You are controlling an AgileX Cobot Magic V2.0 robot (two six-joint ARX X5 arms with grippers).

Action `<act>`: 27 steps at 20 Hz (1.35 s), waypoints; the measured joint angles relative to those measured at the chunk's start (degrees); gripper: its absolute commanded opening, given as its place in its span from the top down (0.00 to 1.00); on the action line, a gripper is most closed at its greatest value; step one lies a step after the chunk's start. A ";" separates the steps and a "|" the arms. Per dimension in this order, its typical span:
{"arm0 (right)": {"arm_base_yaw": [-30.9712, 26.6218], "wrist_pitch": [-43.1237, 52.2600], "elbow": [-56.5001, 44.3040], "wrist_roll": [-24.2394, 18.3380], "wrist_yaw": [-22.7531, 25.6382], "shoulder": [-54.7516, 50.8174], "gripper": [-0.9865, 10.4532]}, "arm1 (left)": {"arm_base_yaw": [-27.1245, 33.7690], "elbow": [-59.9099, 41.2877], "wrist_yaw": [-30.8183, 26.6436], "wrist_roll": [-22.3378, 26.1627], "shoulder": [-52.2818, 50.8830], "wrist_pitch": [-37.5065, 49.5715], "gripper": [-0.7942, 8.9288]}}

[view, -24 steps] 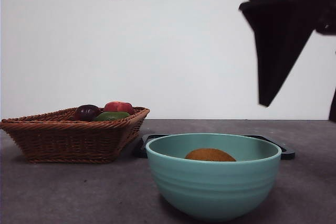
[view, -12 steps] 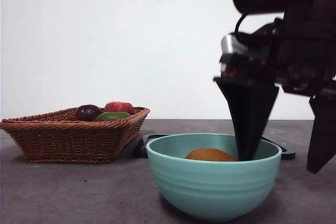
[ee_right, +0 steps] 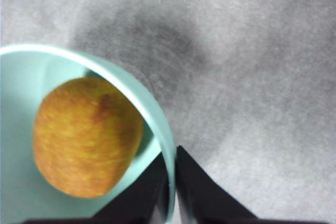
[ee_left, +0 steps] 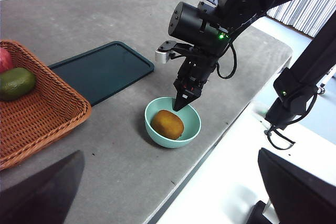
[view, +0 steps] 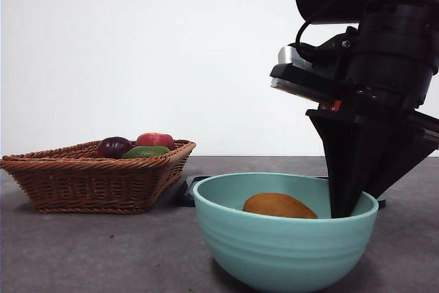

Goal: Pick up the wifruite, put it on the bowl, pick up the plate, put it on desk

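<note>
The wifruite [view: 279, 206] lies inside the bowl [view: 285, 245], where the front view shows us the right end effector [view: 343, 204] reaching down at the rim. From the left wrist view, we see the dark plate [ee_left: 101, 71] on the bench [ee_left: 79, 14], just beside the basket [ee_left: 37, 114]; the left end effector waits wide open. In the right wrist view, closed jaws pinch the bowl's wall. We judge a lift could tip it, spilling the fruit.

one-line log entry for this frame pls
right claw: shut on bowl rim | wifruite: inside bowl | left claw: open, waiting | bowl: on desk
</note>
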 measured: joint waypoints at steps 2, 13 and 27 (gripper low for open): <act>-0.24 -0.37 0.28 0.00 -0.33 0.02 0.91 | 0.00 0.00 0.00 0.00 0.00 0.00 0.37; -11.08 -13.77 25.64 -8.09 -1.25 13.18 0.91 | 0.00 0.00 0.00 0.00 0.00 0.02 0.37; -17.70 -18.73 52.54 -15.50 0.31 36.98 0.91 | 0.00 0.00 0.00 1.33 0.00 0.00 0.37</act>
